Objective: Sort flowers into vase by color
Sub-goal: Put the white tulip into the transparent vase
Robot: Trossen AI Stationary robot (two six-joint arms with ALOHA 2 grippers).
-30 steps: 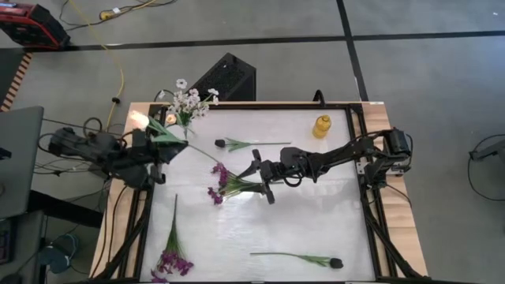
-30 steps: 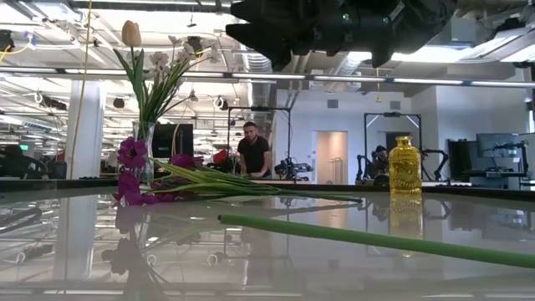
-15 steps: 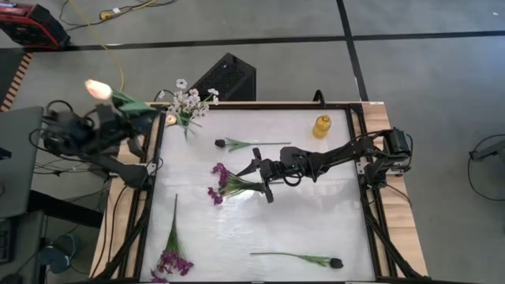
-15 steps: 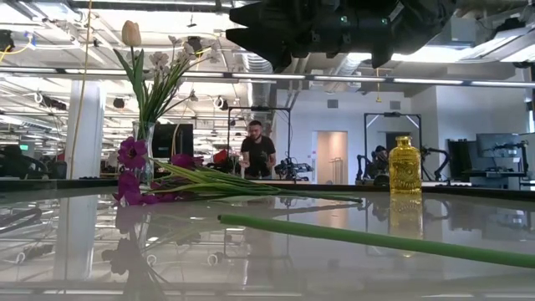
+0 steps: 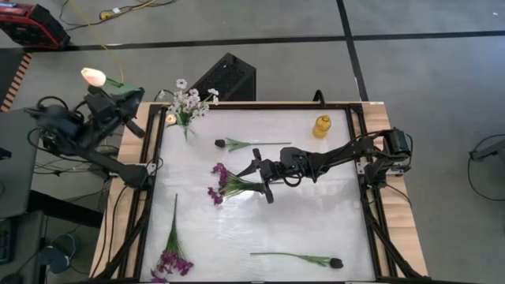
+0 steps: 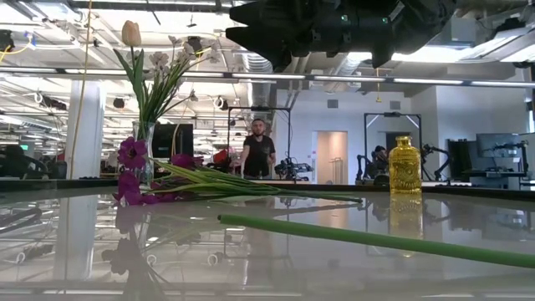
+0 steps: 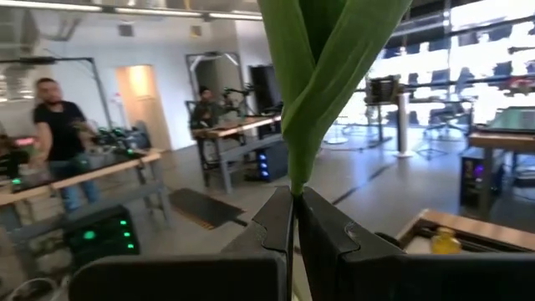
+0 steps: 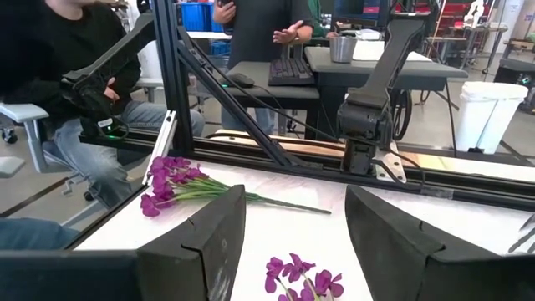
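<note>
left claw (image 7: 292, 219): upper left of high view, off the surface (image 5: 316, 213), clamped on peach tulip (image 5: 93, 76). right claw (image 5: 262, 180): centre, fingers apart above purple sprig (image 5: 225, 183), apparently not touching.

High view: overhead, facing straight down on the whole bench (image 5: 316, 229) and both arms. Low view: at bench-top level, facing across into the room. Left wrist view: close behind the left end effector (image 7: 294, 219), facing the room. Right wrist view: close behind the right end effector (image 8: 292, 238), facing along the bench. High, low and right wrist views share the purple flowers (image 5: 225, 183).
</note>
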